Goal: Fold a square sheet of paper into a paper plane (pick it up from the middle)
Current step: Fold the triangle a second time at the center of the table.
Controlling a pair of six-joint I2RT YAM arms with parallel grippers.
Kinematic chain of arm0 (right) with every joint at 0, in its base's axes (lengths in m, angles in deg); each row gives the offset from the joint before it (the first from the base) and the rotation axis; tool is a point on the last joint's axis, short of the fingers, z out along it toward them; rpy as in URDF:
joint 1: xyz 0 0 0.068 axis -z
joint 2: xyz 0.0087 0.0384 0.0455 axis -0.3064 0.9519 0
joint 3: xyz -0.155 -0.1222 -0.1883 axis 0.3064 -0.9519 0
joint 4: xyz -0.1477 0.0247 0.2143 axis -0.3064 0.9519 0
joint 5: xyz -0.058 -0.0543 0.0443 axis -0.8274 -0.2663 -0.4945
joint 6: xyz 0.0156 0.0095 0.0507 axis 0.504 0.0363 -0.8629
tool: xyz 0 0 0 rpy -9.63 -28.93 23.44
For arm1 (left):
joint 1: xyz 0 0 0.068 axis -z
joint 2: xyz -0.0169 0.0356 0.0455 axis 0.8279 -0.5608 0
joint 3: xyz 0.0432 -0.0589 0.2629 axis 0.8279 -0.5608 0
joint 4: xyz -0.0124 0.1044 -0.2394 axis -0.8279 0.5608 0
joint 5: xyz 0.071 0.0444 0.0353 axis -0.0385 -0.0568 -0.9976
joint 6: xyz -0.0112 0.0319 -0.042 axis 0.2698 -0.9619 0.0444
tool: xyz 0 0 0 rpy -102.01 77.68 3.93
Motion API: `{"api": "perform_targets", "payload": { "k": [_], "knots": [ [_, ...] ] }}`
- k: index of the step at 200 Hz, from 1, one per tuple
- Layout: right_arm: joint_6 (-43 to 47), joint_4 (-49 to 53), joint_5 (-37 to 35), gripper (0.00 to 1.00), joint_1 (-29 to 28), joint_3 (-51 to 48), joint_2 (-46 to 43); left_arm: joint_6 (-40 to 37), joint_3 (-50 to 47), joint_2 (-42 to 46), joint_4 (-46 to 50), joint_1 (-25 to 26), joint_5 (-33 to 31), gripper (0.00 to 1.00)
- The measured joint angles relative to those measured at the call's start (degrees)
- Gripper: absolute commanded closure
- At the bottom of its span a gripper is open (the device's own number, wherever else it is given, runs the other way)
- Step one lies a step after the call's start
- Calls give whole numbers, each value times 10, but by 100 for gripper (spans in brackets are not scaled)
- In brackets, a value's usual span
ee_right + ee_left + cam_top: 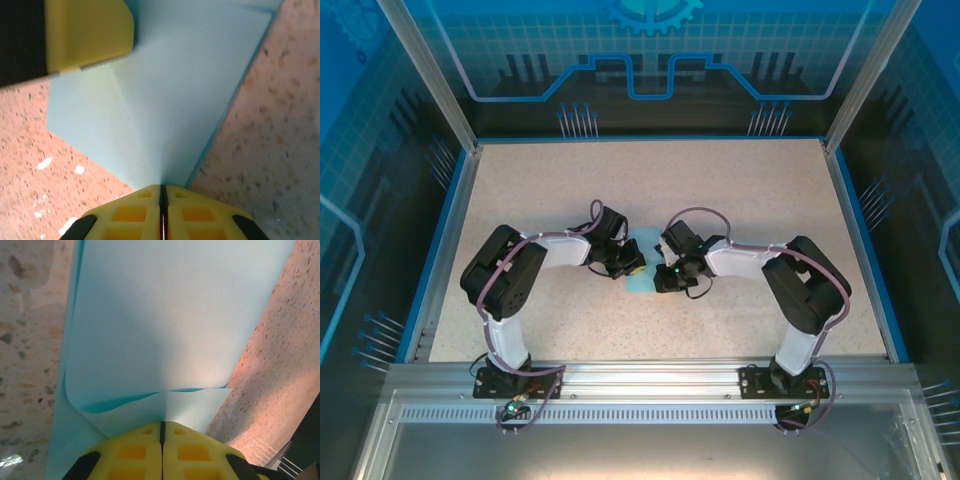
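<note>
Left wrist view, nearest first: the left gripper point(161, 429) has its yellow fingers pressed together, pinching the near edge of the square sheet of paper point(170, 315). Just past the fingertips a flap is doubled over, its edge curling open towards 9 o'clock and not yet flat. Beyond that the pale blue sheet runs on towards 12 o'clock, with the speckled table point(285, 360) showing at 3 and 9 o'clock.

In the right wrist view the right gripper point(161, 192) is not quite closed at the paper, where two edges narrow to a point at the fingertips. A faint crease runs from there towards 11 o'clock, and a finger of the left gripper sits over the sheet at 10 o'clock.

From above, both arms meet at the table's middle with the paper between them.

As I judge it, the sheet has been picked up and early folds are in. Still to come: pressing the loose flap down, then the wing folds. Nothing like a finished dart yet.
</note>
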Motion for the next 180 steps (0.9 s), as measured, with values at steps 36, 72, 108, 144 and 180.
{"api": "perform_targets", "payload": {
  "k": [36,72,108,144,180],
  "knots": [
    [12,50,4,89,4,-9,-27,0,0,0,0,0,0,92],
    [9,49,10,89,11,4,-48,0,0,0,0,0,0,92],
    [0,27,23,89,11,31,-12,0,0,0,0,0,0,91],
    [-8,19,25,90,11,39,22,0,0,0,0,0,0,90],
    [-15,13,29,91,22,27,26,0,0,5,0,0,0,86]
  ]
}}
